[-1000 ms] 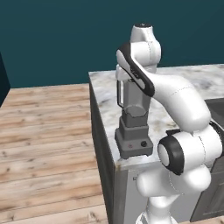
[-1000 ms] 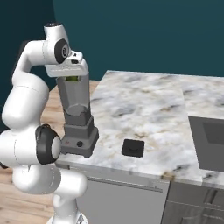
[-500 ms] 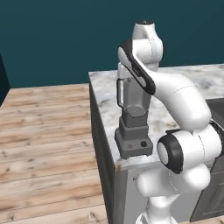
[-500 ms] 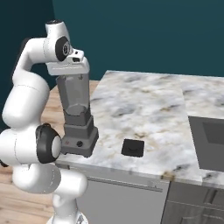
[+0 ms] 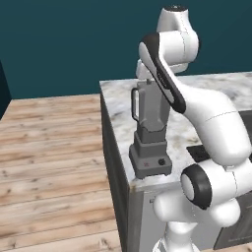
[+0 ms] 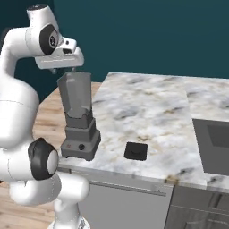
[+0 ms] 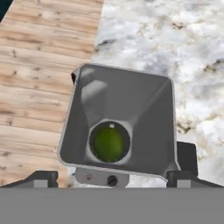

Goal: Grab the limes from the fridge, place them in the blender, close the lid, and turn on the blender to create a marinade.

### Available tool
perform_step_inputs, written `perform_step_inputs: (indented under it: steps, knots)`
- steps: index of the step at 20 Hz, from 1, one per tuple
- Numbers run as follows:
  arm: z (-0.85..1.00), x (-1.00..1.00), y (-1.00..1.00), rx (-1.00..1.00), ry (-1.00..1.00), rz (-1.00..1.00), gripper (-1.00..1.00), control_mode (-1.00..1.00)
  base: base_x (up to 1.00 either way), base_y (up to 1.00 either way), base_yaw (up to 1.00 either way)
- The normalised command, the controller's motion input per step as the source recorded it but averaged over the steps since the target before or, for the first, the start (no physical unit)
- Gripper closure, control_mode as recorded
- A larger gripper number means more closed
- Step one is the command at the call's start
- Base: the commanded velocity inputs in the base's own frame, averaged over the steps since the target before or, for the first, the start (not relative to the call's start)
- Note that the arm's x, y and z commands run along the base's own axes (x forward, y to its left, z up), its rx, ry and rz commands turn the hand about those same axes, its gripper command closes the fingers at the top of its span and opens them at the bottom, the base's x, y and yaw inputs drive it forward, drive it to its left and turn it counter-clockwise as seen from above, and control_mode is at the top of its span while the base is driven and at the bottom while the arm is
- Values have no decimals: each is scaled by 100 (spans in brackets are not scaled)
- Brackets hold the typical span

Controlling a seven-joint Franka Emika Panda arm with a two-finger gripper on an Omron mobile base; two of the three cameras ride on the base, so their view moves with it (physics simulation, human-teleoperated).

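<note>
The blender (image 6: pixel 78 116) stands at the counter's front left corner, its grey jar (image 5: pixel 151 106) uncovered. Looking straight down into the jar (image 7: pixel 120 124), I see one green lime (image 7: pixel 108 143) resting at the bottom. My gripper (image 7: pixel 113 178) hangs just above the jar's rim, open, its fingertips (image 7: pixel 41 177) wide apart with nothing between them. In the right base view the gripper (image 6: pixel 67 69) sits directly over the jar. The black square lid (image 6: pixel 135 151) lies flat on the counter to the right of the blender base. The fridge is out of view.
The marble counter (image 6: pixel 147 107) stretches back and to the right. A dark recessed panel (image 6: pixel 214 143) is set into it at the far right. Wooden floor (image 5: pixel 49 147) lies beyond the counter's left edge, close to the blender.
The gripper's fingers have spread wide apart above the jar. The arm has risen and drawn back a little from the blender.
</note>
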Motion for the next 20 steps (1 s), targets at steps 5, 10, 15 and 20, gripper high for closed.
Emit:
perform_step_inputs:
  steps: [5,10,15,20]
  knots:
    - [-7,-100,21,0,-20,0,-100,-100,0,0,0]
    - [-36,-100,4,5,-8,-1,-100,-100,0,0,0]
    - [-54,-99,-4,5,-1,-7,-100,-100,0,0,0]
    - [-34,-82,-18,5,0,-7,-100,-100,0,0,0]
